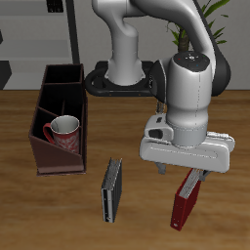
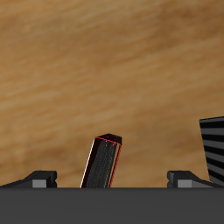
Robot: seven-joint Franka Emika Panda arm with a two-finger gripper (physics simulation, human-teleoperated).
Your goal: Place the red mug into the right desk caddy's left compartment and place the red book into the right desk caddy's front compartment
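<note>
The red mug [image 1: 62, 129] sits inside the right desk caddy [image 1: 59, 162], in the wide section at its low-walled end nearest the table's front edge. The red book [image 1: 183, 202] stands on edge on the table, tilted, nearer the front edge and well away from the caddy. My gripper [image 1: 182, 172] hangs right above the book's top end with its fingers spread wide, one on each side. In the wrist view the book's dark, red-rimmed top edge [image 2: 103, 162] shows between the two fingers [image 2: 40, 178], and neither finger touches it. The gripper [image 2: 112, 180] is open.
A dark grey-black book [image 1: 112, 188] stands on edge between the caddy and the red book; its striped page edges show in the wrist view [image 2: 213, 149]. The robot base [image 1: 125, 78] and a plant stand at the back.
</note>
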